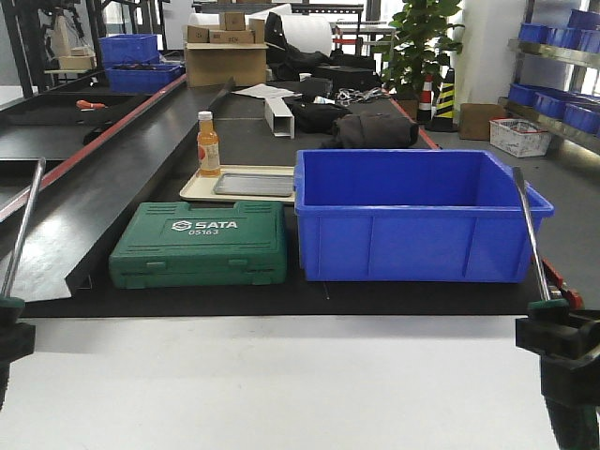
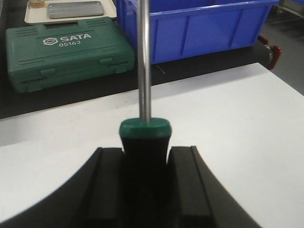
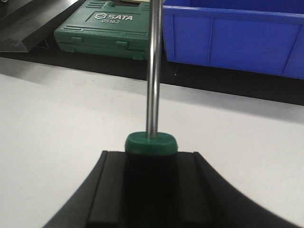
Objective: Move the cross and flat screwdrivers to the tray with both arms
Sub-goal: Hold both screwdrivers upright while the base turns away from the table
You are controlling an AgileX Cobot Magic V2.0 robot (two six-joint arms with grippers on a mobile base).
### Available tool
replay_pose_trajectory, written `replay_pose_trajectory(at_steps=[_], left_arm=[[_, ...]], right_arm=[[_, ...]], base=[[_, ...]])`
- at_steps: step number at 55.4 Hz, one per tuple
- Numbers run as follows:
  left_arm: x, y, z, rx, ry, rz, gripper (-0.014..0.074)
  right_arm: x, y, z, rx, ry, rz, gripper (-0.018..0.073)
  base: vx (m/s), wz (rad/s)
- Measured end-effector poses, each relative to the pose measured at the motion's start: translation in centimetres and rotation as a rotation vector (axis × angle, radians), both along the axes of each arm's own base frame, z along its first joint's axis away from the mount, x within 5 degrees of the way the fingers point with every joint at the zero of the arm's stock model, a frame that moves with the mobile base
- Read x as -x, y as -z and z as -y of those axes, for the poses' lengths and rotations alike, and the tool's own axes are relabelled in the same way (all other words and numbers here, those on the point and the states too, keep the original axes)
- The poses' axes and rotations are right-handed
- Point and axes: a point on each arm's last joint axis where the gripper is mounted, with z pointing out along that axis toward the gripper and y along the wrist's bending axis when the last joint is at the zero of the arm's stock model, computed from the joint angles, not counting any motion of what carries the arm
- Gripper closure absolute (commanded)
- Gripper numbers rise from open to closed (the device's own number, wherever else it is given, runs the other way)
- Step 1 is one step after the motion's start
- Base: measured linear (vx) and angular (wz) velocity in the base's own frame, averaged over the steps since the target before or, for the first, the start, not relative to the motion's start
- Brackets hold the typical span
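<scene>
My left gripper (image 1: 11, 323) is shut on the black handle of one screwdriver (image 1: 22, 225) at the front left, its steel shaft slanting up. In the left wrist view the jaws (image 2: 145, 156) clamp the handle below the green collar (image 2: 145, 128). My right gripper (image 1: 555, 328) is shut on the other screwdriver (image 1: 528, 230) at the front right. In the right wrist view the jaws (image 3: 151, 164) hold its handle below the collar (image 3: 151, 143). Both tips are in view. The grey metal tray (image 1: 253, 184) lies far ahead, on a cream tray; it also shows in the left wrist view (image 2: 76, 9).
A green SATA tool case (image 1: 200, 244) lies on the black mat, with a deep blue crate (image 1: 412, 216) to its right. An orange bottle (image 1: 207, 145) stands on the cream tray (image 1: 202, 192). White table (image 1: 281, 384) lies under both grippers. A black ramp (image 1: 103, 187) runs along the left.
</scene>
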Motion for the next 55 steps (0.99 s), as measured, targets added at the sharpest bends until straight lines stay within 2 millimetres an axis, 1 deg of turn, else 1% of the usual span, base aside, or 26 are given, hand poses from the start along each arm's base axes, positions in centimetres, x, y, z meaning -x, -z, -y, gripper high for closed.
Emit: replay_pose_trajectory(at_steps=[37,55], left_arm=[[0.0,0.0,0.0,0.0,0.0,0.0,0.0599],[-0.02,0.02,0.01,0.0,0.0,-0.001,0.0599]], right_arm=[[0.0,0.01,0.0,0.0,0.0,-0.001,0.0567],[0.0,0.01,0.0,0.0,0.0,-0.001,0.0567]], base=[[-0.01,0.01],[-0.11,0.03]])
